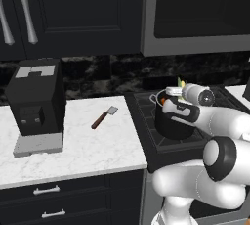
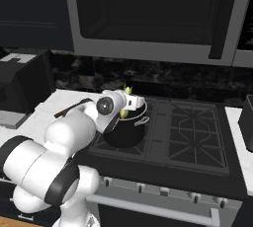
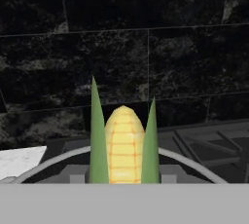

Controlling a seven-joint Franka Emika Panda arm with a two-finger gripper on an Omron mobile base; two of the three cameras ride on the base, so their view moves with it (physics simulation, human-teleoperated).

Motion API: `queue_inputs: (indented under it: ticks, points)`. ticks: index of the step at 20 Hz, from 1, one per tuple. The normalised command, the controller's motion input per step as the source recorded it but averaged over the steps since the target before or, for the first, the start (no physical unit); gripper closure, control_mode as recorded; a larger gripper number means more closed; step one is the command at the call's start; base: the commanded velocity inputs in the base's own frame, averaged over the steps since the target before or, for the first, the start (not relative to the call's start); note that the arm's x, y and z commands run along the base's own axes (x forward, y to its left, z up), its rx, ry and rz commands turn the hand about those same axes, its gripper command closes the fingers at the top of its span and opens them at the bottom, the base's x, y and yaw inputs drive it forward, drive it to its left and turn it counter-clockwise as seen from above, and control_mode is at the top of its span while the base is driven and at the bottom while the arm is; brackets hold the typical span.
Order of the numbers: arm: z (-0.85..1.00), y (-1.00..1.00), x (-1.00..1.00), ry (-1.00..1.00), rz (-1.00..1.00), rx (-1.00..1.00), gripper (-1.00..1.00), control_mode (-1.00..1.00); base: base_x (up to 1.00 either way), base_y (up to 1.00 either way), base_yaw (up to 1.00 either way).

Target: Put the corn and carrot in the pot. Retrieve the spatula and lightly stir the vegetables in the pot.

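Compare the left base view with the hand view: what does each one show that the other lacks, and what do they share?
Left base view alone: the spatula lying on the white counter, a black coffee machine, and the carrot as a spot of orange inside the pot.
Hand view alone: the corn's yellow kernels and green husk up close, clamped in the gripper.
Shared: the corn, the pot's rim, the stove grates and the dark backsplash.

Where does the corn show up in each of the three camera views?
Left base view: the corn peeks up right of centre, behind the gripper, above the pot.
Right base view: just left of centre, at the pot's rim.
Hand view: bottom centre, tip up, clamped between the fingers.
Shared landmark: the pot's rim.
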Motion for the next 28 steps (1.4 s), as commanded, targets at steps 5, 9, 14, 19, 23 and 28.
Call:
queue_inputs:
  ticks: [5, 9, 14, 19, 23, 28]
  points:
    - [-0.02, 0.0, 0.14, 0.01, 0.0, 0.0, 1.0, -1.0, 0.0, 0.0, 0.0]
    - [-0.12, 0.0, 0.13, 0.02, 0.0, 0.0, 1.0, -1.0, 0.0, 0.0, 0.0]
    - [-0.27, 0.0, 0.01, 0.03, 0.0, 0.0, 1.0, -1.0, 0.0, 0.0, 0.0]
    - [-0.16, 0.0, 0.0, 0.07, 0.0, -0.03, 1.0, -1.0, 0.0, 0.0, 0.0]
    - [-0.01, 0.0, 0.05, 0.04, 0.0, -0.03, 1.0, -1.0, 0.0, 0.0, 0.0]
    - [0.0, 0.0, 0.0, 0.02, 0.0, -0.04, -1.0, -1.0, 0.0, 0.0, 0.0]
